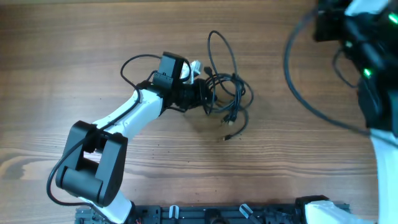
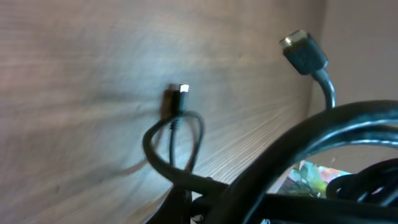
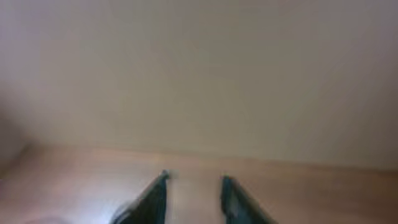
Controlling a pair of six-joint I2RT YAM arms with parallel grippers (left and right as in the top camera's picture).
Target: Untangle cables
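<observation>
- The cables (image 1: 227,93) are sitting just right of centre in the overhead view. They're a loose black knot held up above the table (image 1: 298,162), with one long loop reaching toward the top edge and plug ends trailing toward the bottom.
- My left gripper (image 1: 200,94) is digging in at the left edge of that knot with its fingers together. In its wrist view, strands are running right across the lower right of the lens, so I'm reading it as pinched on the cables.
- My right gripper (image 3: 193,202) is hanging off in the upper right of the overhead view, well apart from the tangle. Its fingers are parted with nothing between them.
- Handling-wise, I'm expecting these to be light, floppy and a bit springy, so loops are probably going to drag along instead of sliding free.
- I'm thinking the spot to grab is a plug end, either the small plug (image 2: 182,90) or the bigger plug (image 2: 303,53). They look stiffer and easier to pinch than mid-cord.
</observation>
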